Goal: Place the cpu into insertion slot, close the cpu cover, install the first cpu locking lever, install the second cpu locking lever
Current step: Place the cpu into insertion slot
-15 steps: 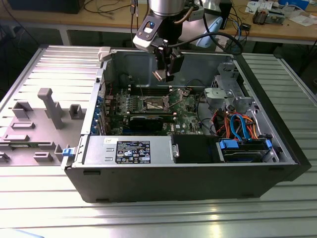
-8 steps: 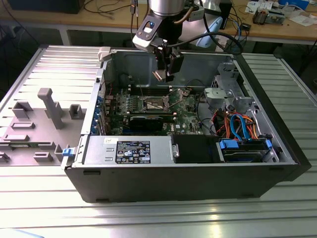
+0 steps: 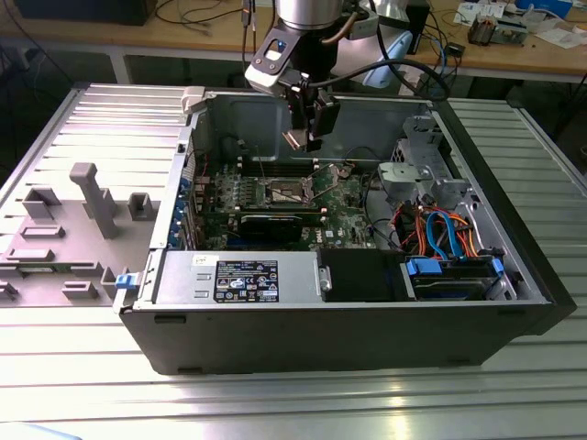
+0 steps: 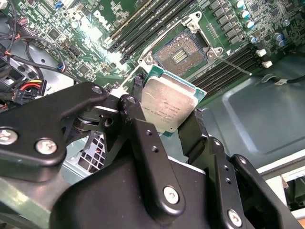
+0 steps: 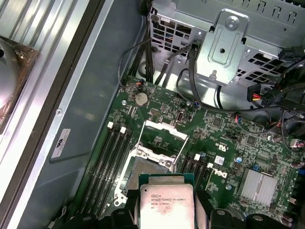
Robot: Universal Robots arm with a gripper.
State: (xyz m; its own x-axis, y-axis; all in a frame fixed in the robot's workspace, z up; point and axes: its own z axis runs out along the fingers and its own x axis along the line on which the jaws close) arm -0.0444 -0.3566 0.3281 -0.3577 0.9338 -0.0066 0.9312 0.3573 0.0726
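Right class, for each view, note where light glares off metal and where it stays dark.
Exterior view: bright glare streaks on the ribbed table, while the case's near wall is dark. Second wrist view: a soft sheen on the cpu lid, and the slot centre looks dim. First wrist view: the cpu lid is bright with glare, and the steel bracket looks greyer.

Robotics lab or electronics workshop: a ribbed silver aluminium table (image 3: 275, 408) carries an open black metal desktop computer case (image 3: 367, 339) lying on its side, with its green circuit board (image 5: 157, 114) and coloured wiring (image 3: 440, 234) exposed, beside a grey plastic fixture plate with upright blocks (image 3: 55, 243). A silver-and-black robot arm (image 3: 307, 18) hangs over the case. Behind runs a long light wooden workbench (image 3: 183, 41) strewn with black cables (image 3: 197, 14) and what look like small electronic parts (image 3: 495, 27).
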